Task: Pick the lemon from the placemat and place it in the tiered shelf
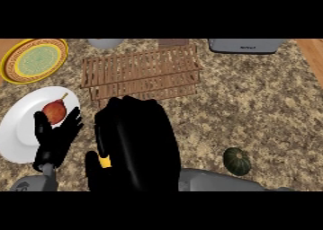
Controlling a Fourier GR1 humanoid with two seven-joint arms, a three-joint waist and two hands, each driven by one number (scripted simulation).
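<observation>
The right hand is looming over the middle of the worktop, its fingers curling around something of which only a yellow sliver shows, probably the lemon. It is hanging just short of the wooden tiered shelf. The left hand is resting with straight fingers at the white plate, beside a reddish fruit. Because the hand is hiding the fruit, the lemon could be sitting poorly, catching a slat or rolling off on release.
</observation>
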